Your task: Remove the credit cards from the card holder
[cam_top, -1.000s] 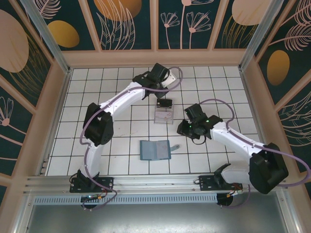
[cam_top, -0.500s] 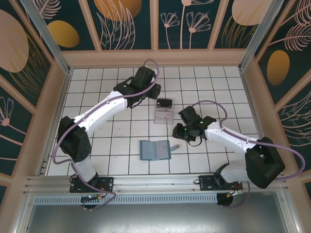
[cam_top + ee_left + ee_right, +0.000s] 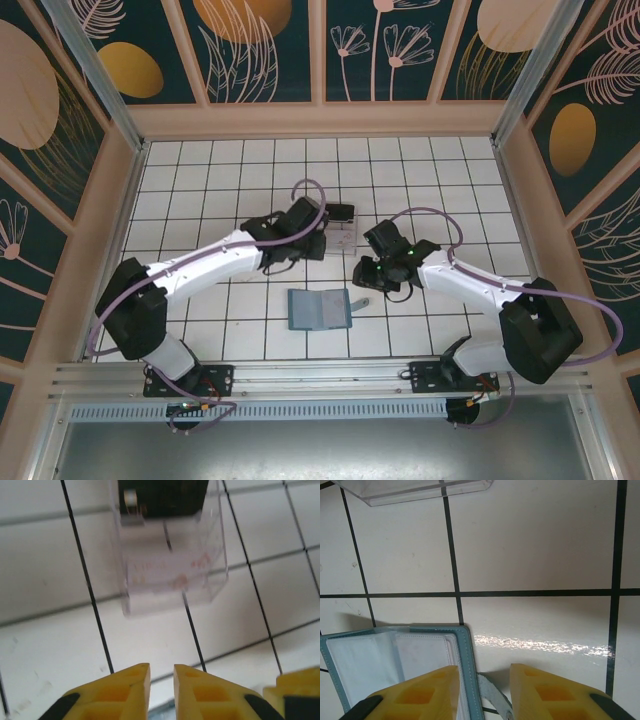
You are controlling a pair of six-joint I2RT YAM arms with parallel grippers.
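Observation:
The teal card holder (image 3: 318,309) lies open on the tiled floor, its clear inner sleeves facing up. Its grey strap tab (image 3: 360,302) sticks out to the right. My right gripper (image 3: 362,283) hovers open above that side. In the right wrist view the holder's teal edge (image 3: 465,645) and the strap tab (image 3: 492,695) lie below the gap of the right gripper (image 3: 484,667). A dark credit card (image 3: 340,212) lies in the clear tray (image 3: 340,238). My left gripper (image 3: 322,243) is at the tray's near-left side, its jaws (image 3: 161,666) narrowly open with nothing between them, pointing down at the bare tiles between the tray and the holder.
The clear tray (image 3: 170,575) stands about one tile beyond the holder, and its near corner (image 3: 415,492) shows in the right wrist view. Both forearms reach in over the middle tiles. Wooden walls enclose the floor.
The left arm swung back from the far tiles toward the near side of the tray, and its jaws narrowed. The right gripper shifted slightly left, over the holder's strap side.

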